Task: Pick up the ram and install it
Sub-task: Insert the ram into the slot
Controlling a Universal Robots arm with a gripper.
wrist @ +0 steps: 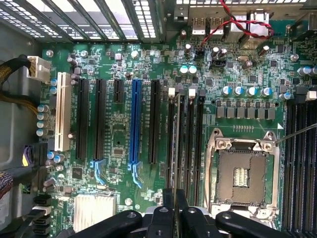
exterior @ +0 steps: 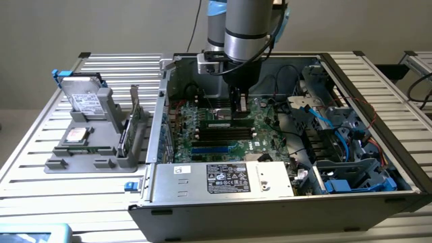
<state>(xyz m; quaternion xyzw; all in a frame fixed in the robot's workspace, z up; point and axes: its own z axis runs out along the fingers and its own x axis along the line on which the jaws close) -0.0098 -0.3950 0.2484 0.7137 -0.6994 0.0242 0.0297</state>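
The black two-finger gripper (wrist: 174, 198) is closed on the upper edge of the long, thin green ram stick (wrist: 177, 144). The stick stands on its edge at the row of black memory slots (wrist: 199, 148), just beside the square silver processor socket (wrist: 242, 173) of the green motherboard (wrist: 119, 139). Whether it sits fully in a slot, I cannot tell.

The open metal computer case (exterior: 270, 215) stands on the slatted aluminium table (exterior: 40, 197). To the exterior view's left of it lies the grey plastic holder tray (exterior: 88, 163), carrying the silver hard drive (exterior: 84, 98). Inside the case, the long green ram stick (exterior: 226, 123) stands edge-up in a slot of the green motherboard (wrist: 119, 144), between the black gripper's (wrist: 174, 210) fingers.
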